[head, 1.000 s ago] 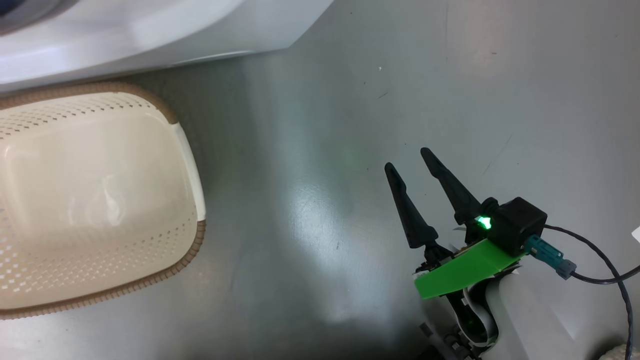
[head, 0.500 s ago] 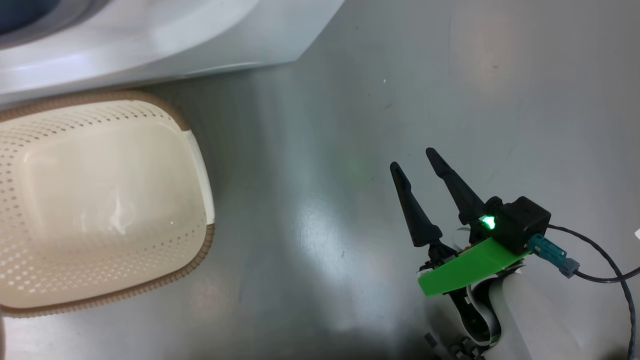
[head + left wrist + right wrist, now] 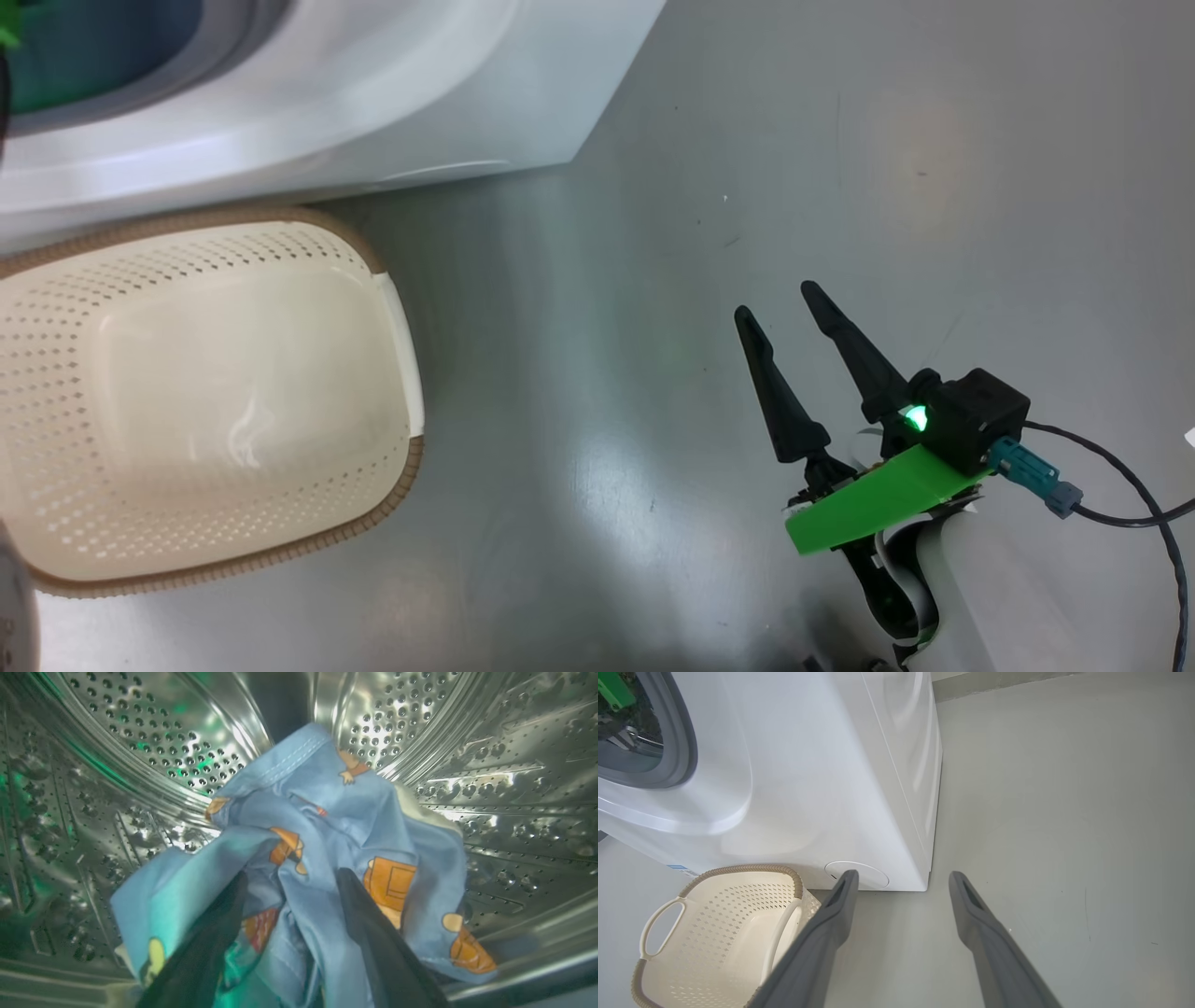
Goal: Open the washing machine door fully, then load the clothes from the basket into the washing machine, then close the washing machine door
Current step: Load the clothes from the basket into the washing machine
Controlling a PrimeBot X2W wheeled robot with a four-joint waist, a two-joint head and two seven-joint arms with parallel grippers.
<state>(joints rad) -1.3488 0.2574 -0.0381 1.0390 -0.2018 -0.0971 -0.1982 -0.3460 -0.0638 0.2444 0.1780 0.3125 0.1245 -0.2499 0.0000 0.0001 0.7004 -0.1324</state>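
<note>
Inside the washing machine, the left gripper has its two dark fingers spread apart. The clothes, light blue fabric with orange prints, are bunched loosely between and around the fingers, against the perforated steel drum. Outside, the right gripper hovers above the grey floor, fingers parted and holding nothing. The cream basket stands on the floor just in front of the machine's lower front edge, well apart from the right gripper
</note>
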